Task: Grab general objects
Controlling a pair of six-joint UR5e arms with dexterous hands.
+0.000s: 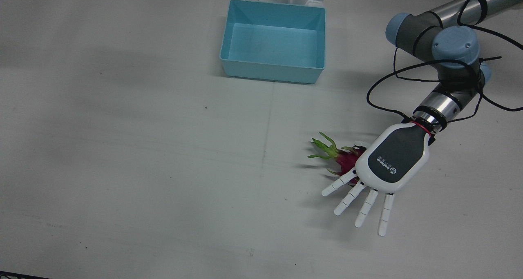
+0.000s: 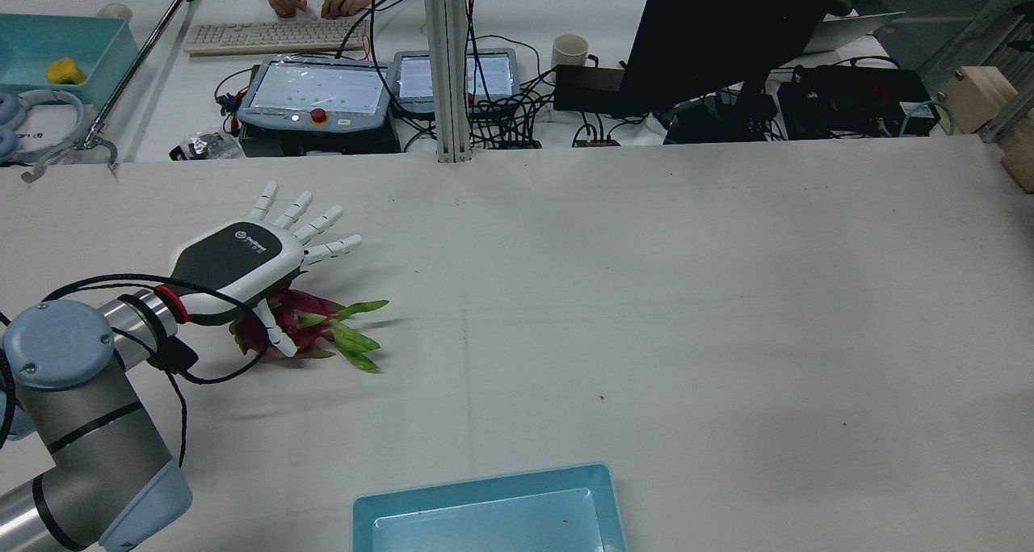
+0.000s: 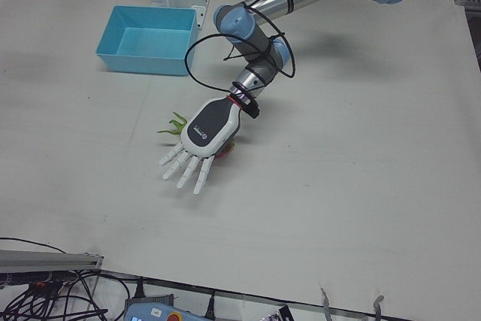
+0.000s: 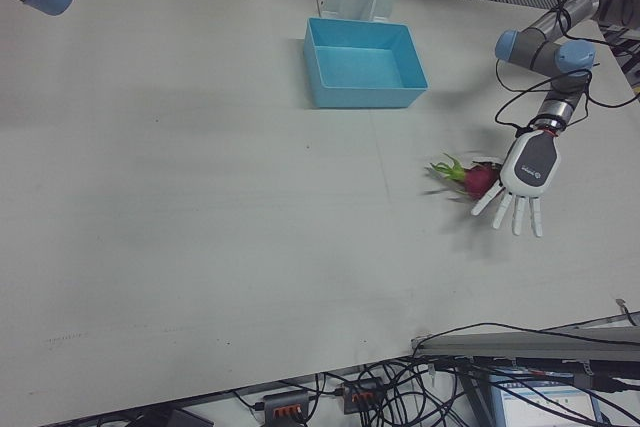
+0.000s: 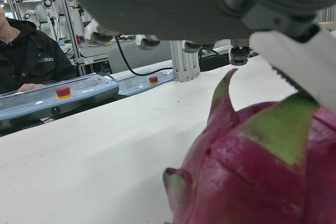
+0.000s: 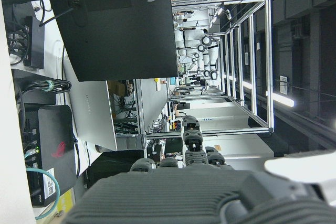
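Fingers (image 1: 347, 201) spread on left hand (image 1: 392, 160), half hiding dragon fruit (image 1: 345, 158)

L hand (image 1: 394, 160) lower right of front view, palm down, fingers (image 1: 365, 203) straight & spread. R hand only seen in own cam, fingers extended.

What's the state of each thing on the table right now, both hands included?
left hand: open, fingers spread, palm down over the fruit.
dragon fruit: lying on the table under the palm, not lifted.
blue bin: upright, empty.
right hand: shows only in its own view, off the table; open.
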